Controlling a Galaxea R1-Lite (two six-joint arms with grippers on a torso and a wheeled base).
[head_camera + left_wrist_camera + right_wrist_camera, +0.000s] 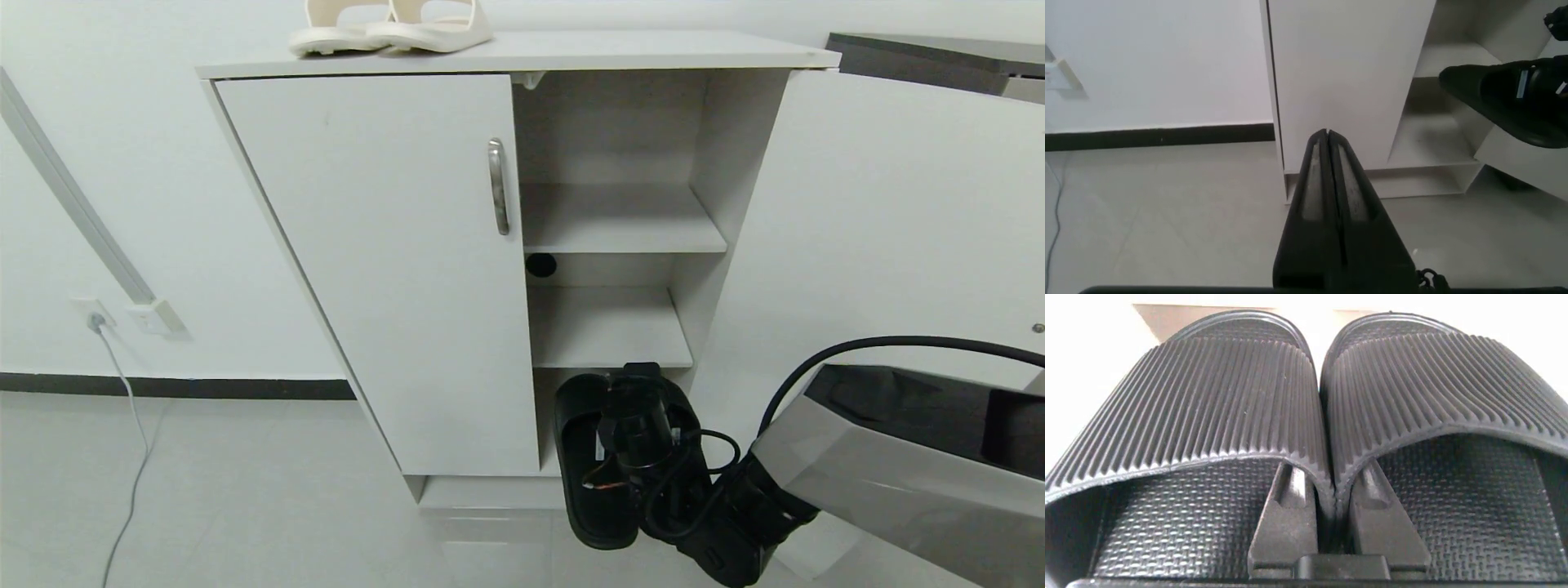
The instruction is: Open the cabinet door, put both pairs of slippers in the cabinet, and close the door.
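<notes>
- At the cabinet (653,51), the right-hand door (882,212) stands wide open and the left one is shut, so the opening step looks done.
- Low at the mouth of the bottom compartment (1425,139), the black slippers (584,457) hang side by side, toes toward the inside, not yet set down.
- Right pincer (1327,494) grips that pair, one finger inside each slipper, squeezing the two straps together where they meet.
- Right arm comes in low from the right, in front of the open door.
- Cream slippers (392,28) sit on top of the cabinet, so that pair and closing the door are left.
- Left pincer (1327,143) is closed and empty, low over the floor, facing the shut door.
</notes>
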